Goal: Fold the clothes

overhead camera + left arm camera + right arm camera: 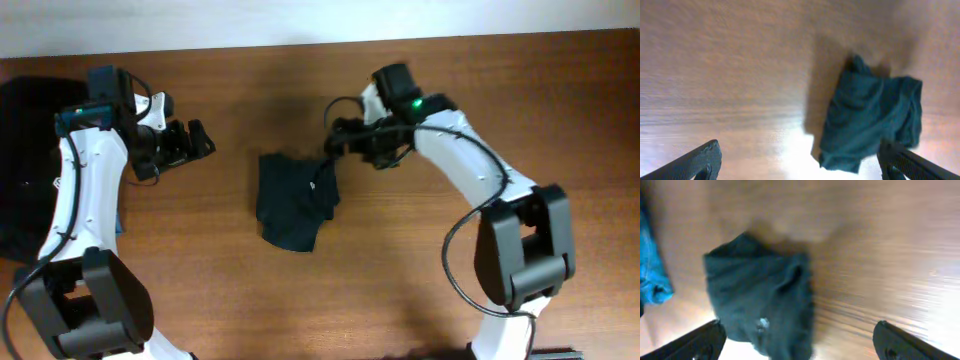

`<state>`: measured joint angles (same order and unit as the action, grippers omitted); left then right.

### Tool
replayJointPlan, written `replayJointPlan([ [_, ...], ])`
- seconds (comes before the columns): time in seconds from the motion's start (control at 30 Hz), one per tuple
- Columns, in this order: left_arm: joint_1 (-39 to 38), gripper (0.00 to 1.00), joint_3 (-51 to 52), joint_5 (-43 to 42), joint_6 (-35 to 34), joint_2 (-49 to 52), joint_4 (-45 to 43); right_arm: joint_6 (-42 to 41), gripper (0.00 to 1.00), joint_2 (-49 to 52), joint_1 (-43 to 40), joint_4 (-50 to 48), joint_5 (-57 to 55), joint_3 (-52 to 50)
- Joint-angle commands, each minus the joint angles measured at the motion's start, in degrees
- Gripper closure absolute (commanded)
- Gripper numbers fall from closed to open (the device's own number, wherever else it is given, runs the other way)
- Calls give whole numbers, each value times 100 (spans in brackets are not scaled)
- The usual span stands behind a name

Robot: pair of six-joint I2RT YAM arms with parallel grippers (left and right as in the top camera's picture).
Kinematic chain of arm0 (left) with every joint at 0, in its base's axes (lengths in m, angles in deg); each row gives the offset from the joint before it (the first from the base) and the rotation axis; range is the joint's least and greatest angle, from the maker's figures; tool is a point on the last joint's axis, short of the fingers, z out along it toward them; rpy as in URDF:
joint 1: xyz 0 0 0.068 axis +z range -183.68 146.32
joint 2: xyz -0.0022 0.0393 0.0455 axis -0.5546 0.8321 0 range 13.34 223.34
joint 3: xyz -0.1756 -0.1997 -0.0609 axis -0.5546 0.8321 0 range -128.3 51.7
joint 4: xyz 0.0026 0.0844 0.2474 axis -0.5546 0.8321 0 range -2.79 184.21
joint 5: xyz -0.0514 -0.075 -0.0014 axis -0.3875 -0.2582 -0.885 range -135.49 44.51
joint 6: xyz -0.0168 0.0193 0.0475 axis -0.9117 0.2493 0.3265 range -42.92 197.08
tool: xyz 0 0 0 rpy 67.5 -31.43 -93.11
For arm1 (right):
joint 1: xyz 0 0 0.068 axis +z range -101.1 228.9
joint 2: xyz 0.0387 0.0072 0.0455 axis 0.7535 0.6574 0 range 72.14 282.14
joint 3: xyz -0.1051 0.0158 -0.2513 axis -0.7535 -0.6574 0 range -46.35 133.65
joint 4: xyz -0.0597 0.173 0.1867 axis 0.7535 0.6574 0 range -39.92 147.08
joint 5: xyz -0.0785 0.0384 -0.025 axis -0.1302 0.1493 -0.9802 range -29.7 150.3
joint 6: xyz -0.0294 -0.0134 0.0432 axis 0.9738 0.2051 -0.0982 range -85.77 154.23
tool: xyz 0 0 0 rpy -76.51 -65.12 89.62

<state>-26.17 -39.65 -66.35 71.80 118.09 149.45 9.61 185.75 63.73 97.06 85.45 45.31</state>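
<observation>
Overhead shows the wooden table (pixel 430 60) with a black heap (pixel 25 170) at its edge, behind the left gripper (pixel 193 140), and one dark garment (pixel 293 205) lying crumpled in a rough bundle between the two arms. The garment sits well ahead of the left gripper and just under the right gripper (pixel 336 148), which hovers at its upper corner; the gripper does not touch the cloth there. Both wrist views show the fingers (pixel 705 157) spread wide with nothing clamped between them, so I judge both grippers open and empty. The step in hand looks like getting the garment flat before any fold is made. To do that well, each gripper should probably take a separate outer corner rather than the bunched middle, pinch a single layer, then draw apart gently until the cloth lies smooth. A small blue cloth (pixel 650 270) lies beyond the garment from the right gripper and is best left alone.
</observation>
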Motion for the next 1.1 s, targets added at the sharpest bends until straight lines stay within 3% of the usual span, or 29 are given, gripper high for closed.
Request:
replayJointPlan([
  [0.0,-286,1,142,-529,365,-28,76,85,1,-173,-439,334,-706,236],
  [0.17,-551,1,831,-643,520,-17,-354,505,1,-170,-1176,761,-688,236],
  [0.43,-555,1,2173,-1945,684,138,-2074,535,1,-170,-1766,1064,-1193,229],
  [0.8,-555,1,2212,-2358,881,1268,-2691,533,1,-170,-1786,1161,-1209,229],
  [1.07,-667,1,2212,-2938,887,1386,-2844,533,1,-170,-1786,1174,-1235,229],
])
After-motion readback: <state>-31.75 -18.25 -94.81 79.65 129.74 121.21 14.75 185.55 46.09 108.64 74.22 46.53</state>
